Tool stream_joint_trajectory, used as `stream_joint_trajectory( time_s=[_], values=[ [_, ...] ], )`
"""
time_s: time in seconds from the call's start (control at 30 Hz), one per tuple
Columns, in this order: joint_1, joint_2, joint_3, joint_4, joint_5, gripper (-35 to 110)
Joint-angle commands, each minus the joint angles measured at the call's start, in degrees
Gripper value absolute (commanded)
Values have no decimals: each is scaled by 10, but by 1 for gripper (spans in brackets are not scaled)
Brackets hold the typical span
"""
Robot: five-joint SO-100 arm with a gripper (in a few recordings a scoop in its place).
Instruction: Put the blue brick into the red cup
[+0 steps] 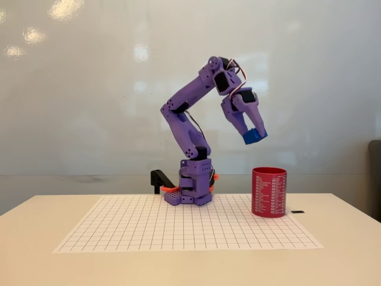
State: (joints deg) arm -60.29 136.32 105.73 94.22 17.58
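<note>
The purple arm rises from its base at the back of the grid mat and bends over to the right. Its gripper (253,134) points down and right, shut on the blue brick (254,137), which hangs tilted in the air. The red cup (269,191), dark red with columns of white print, stands upright on the mat's right part. The brick is well above the cup's rim and slightly left of its middle.
A white mat with a square grid (184,229) covers the middle of the pale table (345,250). The arm's base (191,189) and a black clamp (159,179) sit at the mat's back edge. A small dark piece (297,211) lies right of the cup.
</note>
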Motion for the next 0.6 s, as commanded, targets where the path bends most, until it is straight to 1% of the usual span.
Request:
stream_joint_trajectory(
  time_s=[0.0, 0.17, 0.47, 0.57],
  values=[
    [-18, 54, 77, -33, 17, -1],
    [-62, 63, 142, -70, 36, -1],
    [-190, 6, 137, -94, 40, -1],
    [-208, -25, 131, -113, 33, -1]
  ],
)
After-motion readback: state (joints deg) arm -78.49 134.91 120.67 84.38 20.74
